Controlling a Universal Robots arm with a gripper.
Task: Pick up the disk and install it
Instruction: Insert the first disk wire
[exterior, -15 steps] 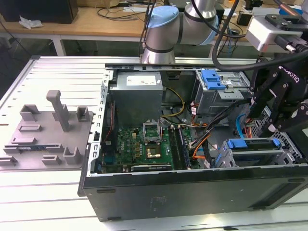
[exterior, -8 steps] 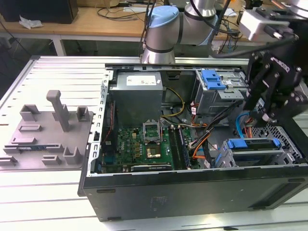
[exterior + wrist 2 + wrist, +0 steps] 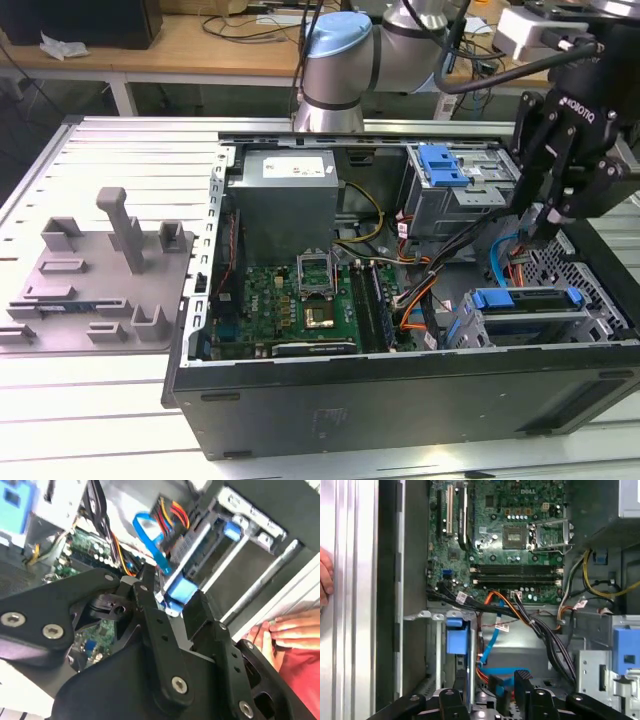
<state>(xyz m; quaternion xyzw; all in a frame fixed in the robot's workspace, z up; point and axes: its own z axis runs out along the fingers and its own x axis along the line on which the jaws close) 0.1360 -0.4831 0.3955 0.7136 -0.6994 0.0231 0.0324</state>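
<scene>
The gripper (image 3: 543, 222) hung over the right part of the open computer case (image 3: 400, 400), in the upper right of the exterior view. Its fingers stood apart and held nothing. In the second wrist view the gripper (image 3: 170, 592) showed a clear gap between the two black fingers.

The disk (image 3: 527, 312) stood on its narrow edge in the drive cage, in the lower right of the exterior view, with its blue carrier around it. It lay lower in the picture than the fingertips and a little toward the exterior view's left. It was apart from them and not touched. Its long axis ran from left to right across the picture, along the near wall of the case. In the second wrist view the disk (image 3: 200, 555) stretched from the centre toward the upper right of the frame, and one blue end of the carrier showed through the gap between the fingers.

The thin blue cable (image 3: 498, 255) curved between the fingertips and the disk, near both. Whether the disk was fully seated in the cage, I could not tell.

A person's hand (image 3: 280, 630) rested outside the case wall, in the lower right of that frame.
</scene>
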